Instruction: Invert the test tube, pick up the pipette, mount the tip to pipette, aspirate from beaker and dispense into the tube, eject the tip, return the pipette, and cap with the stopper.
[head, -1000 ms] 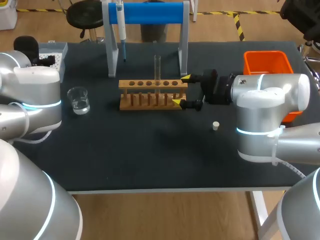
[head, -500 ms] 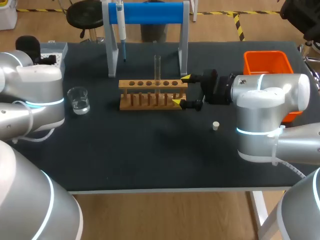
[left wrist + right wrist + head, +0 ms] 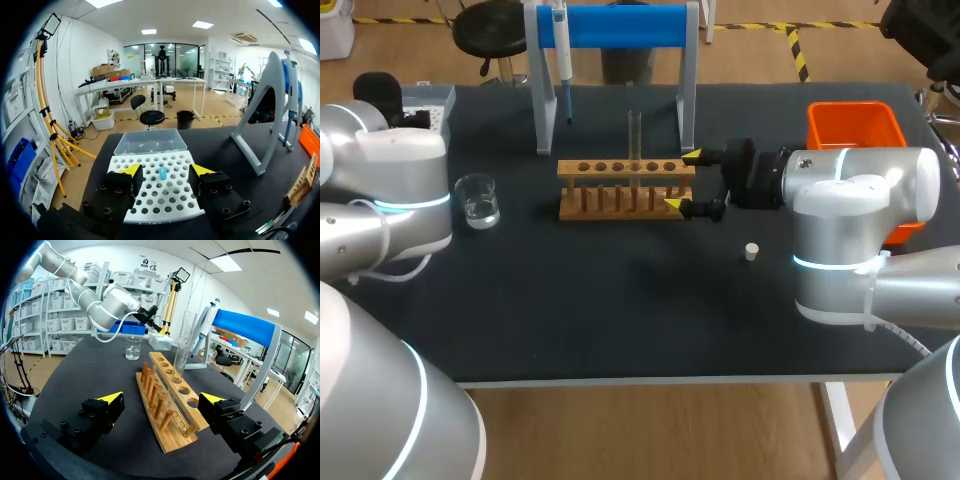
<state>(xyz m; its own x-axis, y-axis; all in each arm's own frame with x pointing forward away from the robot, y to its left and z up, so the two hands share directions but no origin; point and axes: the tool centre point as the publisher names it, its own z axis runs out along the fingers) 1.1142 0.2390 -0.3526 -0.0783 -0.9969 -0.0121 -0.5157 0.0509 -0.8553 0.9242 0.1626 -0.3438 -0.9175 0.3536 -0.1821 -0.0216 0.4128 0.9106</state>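
A clear test tube (image 3: 634,135) stands upright in the wooden rack (image 3: 625,188). My right gripper (image 3: 681,181) is open, its fingers on either side of the rack's right end and clear of the wood (image 3: 170,405). The pipette (image 3: 562,55) hangs on the blue-barred stand (image 3: 620,25). At the table's far left my left gripper (image 3: 165,171) hovers over the white tip rack (image 3: 160,200). It is open, and a single blue tip (image 3: 163,173) stands between its fingers, untouched. The beaker (image 3: 478,200) holds clear liquid. The white stopper (image 3: 752,251) lies right of the rack.
An orange bin (image 3: 855,125) sits at the table's right edge behind my right arm. The stand's grey leg (image 3: 265,110) rises to the right of the tip rack. Bare dark tabletop (image 3: 620,310) fills the front half.
My left arm has shifted slightly to the right at the tip rack. The right arm, the rack and the tube have not moved.
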